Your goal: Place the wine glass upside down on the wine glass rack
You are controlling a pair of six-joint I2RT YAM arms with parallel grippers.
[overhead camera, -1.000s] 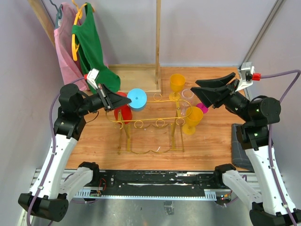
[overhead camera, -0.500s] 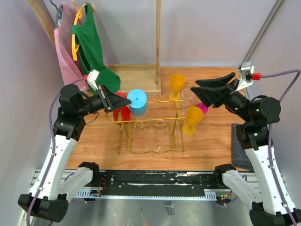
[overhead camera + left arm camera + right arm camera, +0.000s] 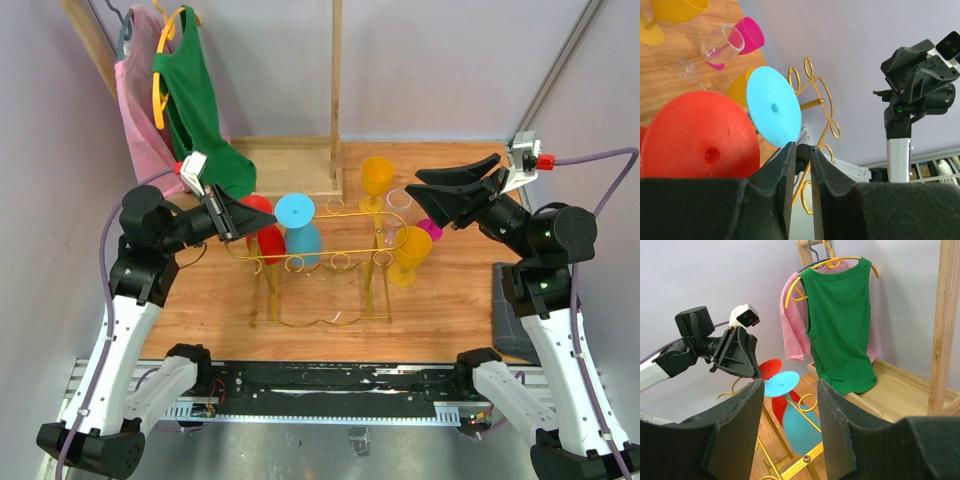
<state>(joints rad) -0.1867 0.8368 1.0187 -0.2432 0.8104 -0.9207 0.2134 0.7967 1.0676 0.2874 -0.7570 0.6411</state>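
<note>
Clearly you are at the letting-go step. Your light-blue plastic wine glass (image 3: 300,235) hangs upside down in the gold thin-wire wine glass rack (image 3: 345,255). Its round foot sits over only the oval frame's back rail and its bowl hangs below it, just beside a red plastic wine glass (image 3: 262,240) hung the same way.

Your left gripper (image 3: 801,150) is at the rack's left end, just beside the blue foot, with its jaws a narrow slit apart and nothing between them. From the left wrist view I cannot tell whether a fingertip touches the foot's rim. Your right gripper (image 3: 789,385) hovers well apart over the right side of the wooden table (image 3: 450,300), jaws moderately wide and empty.

The blue bowl looks smeared in the right wrist view, so I judge the glass may be swinging on its stem. As I read it, your next move is to spread the left jaws a little wider. Then draw that arm straight back to its own side, level with the frame, so you neither snag the curled loops nor brush the red foot. Go slowly: the rack looks light on its thin legs, and a nudge could shift it or slide the blue glass along the rail.
</note>
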